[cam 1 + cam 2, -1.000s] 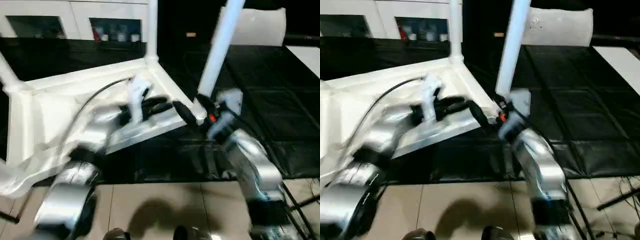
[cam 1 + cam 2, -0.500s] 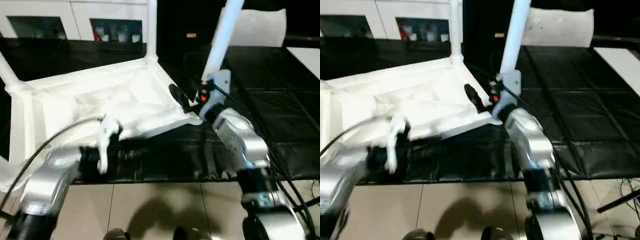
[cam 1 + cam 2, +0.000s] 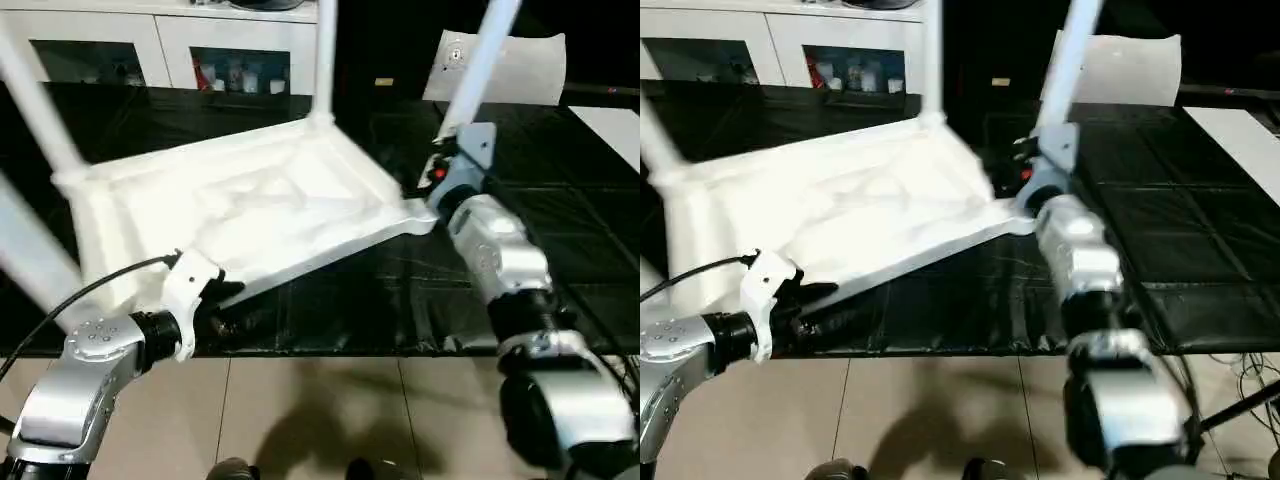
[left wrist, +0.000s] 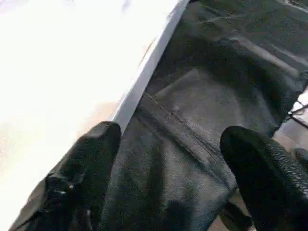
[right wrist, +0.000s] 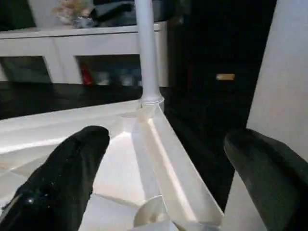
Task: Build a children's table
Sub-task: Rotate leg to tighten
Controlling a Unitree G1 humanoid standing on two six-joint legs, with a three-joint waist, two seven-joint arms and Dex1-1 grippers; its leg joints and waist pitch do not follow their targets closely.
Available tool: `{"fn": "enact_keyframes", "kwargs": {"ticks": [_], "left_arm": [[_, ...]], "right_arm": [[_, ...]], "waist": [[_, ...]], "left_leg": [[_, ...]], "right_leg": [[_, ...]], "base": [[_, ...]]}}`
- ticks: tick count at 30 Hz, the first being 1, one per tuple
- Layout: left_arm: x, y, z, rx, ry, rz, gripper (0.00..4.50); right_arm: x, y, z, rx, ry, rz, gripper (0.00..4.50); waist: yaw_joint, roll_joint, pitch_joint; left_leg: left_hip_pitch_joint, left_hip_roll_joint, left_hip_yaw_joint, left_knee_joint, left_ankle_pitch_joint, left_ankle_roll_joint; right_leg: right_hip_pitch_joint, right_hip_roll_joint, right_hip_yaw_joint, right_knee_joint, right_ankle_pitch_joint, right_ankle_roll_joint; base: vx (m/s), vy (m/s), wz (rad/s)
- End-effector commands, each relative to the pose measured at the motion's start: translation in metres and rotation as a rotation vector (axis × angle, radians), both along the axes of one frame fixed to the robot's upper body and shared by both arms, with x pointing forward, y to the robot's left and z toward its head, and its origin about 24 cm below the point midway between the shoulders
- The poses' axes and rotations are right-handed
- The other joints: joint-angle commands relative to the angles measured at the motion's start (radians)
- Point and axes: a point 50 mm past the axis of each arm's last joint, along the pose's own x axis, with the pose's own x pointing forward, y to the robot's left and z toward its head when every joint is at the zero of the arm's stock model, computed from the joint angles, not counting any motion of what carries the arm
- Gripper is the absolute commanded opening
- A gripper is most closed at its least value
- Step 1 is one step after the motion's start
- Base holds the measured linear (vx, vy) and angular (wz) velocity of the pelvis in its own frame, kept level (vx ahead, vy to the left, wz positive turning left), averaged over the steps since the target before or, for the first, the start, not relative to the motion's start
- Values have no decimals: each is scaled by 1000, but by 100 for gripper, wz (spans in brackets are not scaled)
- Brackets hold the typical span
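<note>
Table (image 3: 250, 200) upside-down, legs (image 3: 323, 55) roughly upright; both grippers' jaws spread, gripping nothing.

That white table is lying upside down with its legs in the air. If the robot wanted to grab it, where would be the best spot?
Probably the leg nearest the right pincer: it is a long round post standing free above the table, so open fingers can close around it from the side, low near its corner socket. The flat near rim is a thinner hold.
</note>
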Motion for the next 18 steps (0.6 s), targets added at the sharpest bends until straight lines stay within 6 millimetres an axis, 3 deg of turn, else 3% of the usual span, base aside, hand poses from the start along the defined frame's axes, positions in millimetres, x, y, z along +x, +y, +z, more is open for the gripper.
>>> {"fn": "enact_keyframes", "kwargs": {"ticks": [1,4,5,6,9,12,14,16,18], "left_arm": [[3,11,1,63,-15,58,418],[7,12,-3,114,-38,84,437],[8,12,-3,124,-44,89,445],[10,13,-3,136,-55,106,445],[17,12,-1,152,-105,152,445],[15,1,3,69,-145,131,445],[9,-10,6,-13,-160,87,445],[2,-18,8,-81,-167,61,445],[-9,-24,8,-179,-166,53,445]], "right_arm": [[2,-36,17,6,-68,-152,450],[3,-53,20,-1,-77,-205,450],[3,-55,20,-3,-78,-210,450],[2,-57,20,-5,-78,-216,450],[1,-59,19,-23,-83,-211,450],[-1,-52,15,-55,-95,-141,450],[-4,-43,11,-72,-103,-71,450],[-8,-35,7,-79,-104,-4,450],[-16,-23,0,-68,-100,78,450]], "waist": [[-14,25,-79],[-10,24,-82],[-12,25,-80],[-12,23,-86],[-14,20,-90],[-11,24,-90],[-7,21,-98],[-6,20,-99],[-6,21,-98]], "left_leg": [[35,27,-13,-68,-396,-1],[31,28,-13,-70,-372,5],[18,29,-16,-73,-363,6],[10,32,-18,-75,-340,6],[4,28,-12,-70,-282,16],[0,28,-8,-65,-253,25],[-6,32,-6,-63,-200,34],[-12,34,-4,-63,-134,62],[-15,33,-2,-61,-119,79]], "right_leg": [[27,-56,45,-93,-564,-34],[32,-55,47,-87,-539,-46],[38,-57,48,-80,-522,-54],[45,-58,51,-73,-485,-62],[45,-59,59,-63,-421,-95],[43,-59,65,-51,-384,-128],[51,-59,69,-38,-301,-154],[52,-53,71,-24,-198,-188],[55,-53,72,-21,-182,-202]], "base": [[0,0,0],[0,0,0],[0,0,0],[0,0,0],[0,0,0],[0,0,0],[56,-16,1],[0,0,0],[0,0,0]]}}
